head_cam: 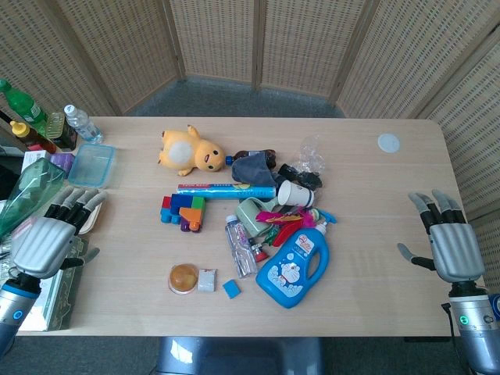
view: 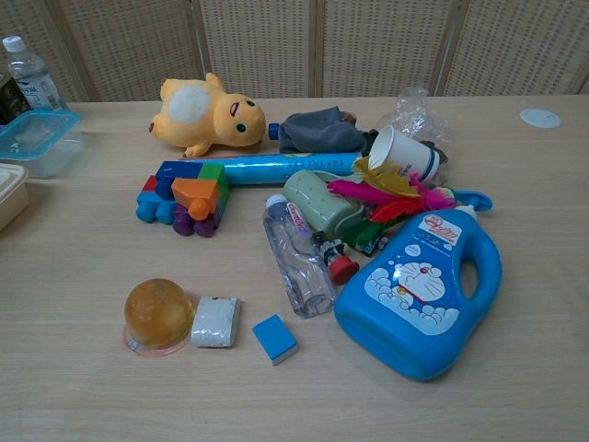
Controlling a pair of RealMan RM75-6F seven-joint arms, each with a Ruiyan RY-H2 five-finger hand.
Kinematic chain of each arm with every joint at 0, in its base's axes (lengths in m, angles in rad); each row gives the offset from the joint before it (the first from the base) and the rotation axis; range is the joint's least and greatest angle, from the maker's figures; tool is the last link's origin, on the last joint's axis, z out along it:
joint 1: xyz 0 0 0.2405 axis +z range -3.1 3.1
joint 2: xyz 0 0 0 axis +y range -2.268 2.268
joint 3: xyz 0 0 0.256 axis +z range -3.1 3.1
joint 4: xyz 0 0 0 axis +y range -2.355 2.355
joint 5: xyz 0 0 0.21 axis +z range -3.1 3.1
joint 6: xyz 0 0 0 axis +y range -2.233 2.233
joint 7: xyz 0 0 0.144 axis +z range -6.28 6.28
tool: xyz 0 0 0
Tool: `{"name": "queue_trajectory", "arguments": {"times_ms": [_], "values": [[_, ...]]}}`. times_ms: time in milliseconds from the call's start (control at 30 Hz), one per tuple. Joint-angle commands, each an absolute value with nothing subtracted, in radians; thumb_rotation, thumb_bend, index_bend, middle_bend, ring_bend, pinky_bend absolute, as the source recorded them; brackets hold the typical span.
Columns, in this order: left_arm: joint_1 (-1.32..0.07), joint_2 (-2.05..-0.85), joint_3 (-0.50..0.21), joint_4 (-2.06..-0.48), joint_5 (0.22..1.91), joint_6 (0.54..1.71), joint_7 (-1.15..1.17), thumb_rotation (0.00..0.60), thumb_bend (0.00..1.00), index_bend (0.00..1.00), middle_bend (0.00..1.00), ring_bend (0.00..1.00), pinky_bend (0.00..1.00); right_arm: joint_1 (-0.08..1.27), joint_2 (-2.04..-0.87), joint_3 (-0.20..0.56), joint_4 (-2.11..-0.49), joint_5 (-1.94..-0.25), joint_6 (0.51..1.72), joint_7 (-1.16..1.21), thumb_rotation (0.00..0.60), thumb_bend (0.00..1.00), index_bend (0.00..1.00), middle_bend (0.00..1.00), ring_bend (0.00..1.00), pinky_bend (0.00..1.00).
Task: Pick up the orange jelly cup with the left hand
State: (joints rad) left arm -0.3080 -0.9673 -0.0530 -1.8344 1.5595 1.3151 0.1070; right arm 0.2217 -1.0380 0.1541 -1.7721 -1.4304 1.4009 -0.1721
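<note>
The orange jelly cup (head_cam: 183, 278) (view: 158, 316) is a small round clear cup with orange jelly. It sits upside down on the table near the front, left of centre. My left hand (head_cam: 53, 235) hovers at the table's left edge, fingers apart and empty, well to the left of the cup. At the right edge my right hand (head_cam: 447, 239) is likewise spread with nothing in it. Neither hand shows in the chest view.
A small white packet (view: 215, 321) touches the cup's right side; a blue eraser-like block (view: 274, 338) lies beyond it. A plastic bottle (view: 299, 261), blue detergent jug (view: 421, 288), toy bricks (view: 186, 199) and yellow plush (view: 207, 116) crowd the centre. Containers (head_cam: 90, 164) and bottles (head_cam: 23, 105) line the left edge.
</note>
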Motion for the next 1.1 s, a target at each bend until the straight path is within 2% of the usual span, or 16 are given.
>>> {"name": "queue_trajectory", "arguments": {"times_ms": [33, 433, 633, 867, 1100], "values": [[-0.309, -0.967, -0.053, -1.833, 1.561, 1.315, 0.103, 0.6, 0.26, 0.0, 0.0, 0.0, 0.0, 0.22, -1.039, 0.153, -1.774, -1.431, 1.404, -0.172, 0.515, 0.23, 0.1, 0.17, 0.0, 0.0], [-0.319, -0.966, -0.03, -1.848, 1.609, 1.295, 0.09, 0.6, 0.26, 0.0, 0.0, 0.0, 0.0, 0.205, -1.023, 0.144, -1.787, -1.455, 1.432, -0.159, 0.513, 0.23, 0.09, 0.17, 0.0, 0.0], [-0.373, -0.978, 0.013, -1.845, 1.645, 1.164, 0.123, 0.6, 0.26, 0.0, 0.0, 0.0, 0.0, 0.199, -1.016, 0.141, -1.788, -1.458, 1.438, -0.151, 0.512, 0.23, 0.09, 0.17, 0.0, 0.0], [-0.44, -1.045, 0.058, -1.824, 1.66, 1.005, 0.161, 0.6, 0.25, 0.0, 0.0, 0.0, 0.0, 0.196, -1.014, 0.138, -1.791, -1.461, 1.44, -0.152, 0.516, 0.23, 0.09, 0.17, 0.0, 0.0], [-0.476, -1.126, 0.08, -1.782, 1.664, 0.927, 0.218, 0.6, 0.25, 0.0, 0.0, 0.0, 0.0, 0.184, -1.001, 0.137, -1.801, -1.462, 1.457, -0.151, 0.519, 0.23, 0.09, 0.17, 0.0, 0.0]]}}
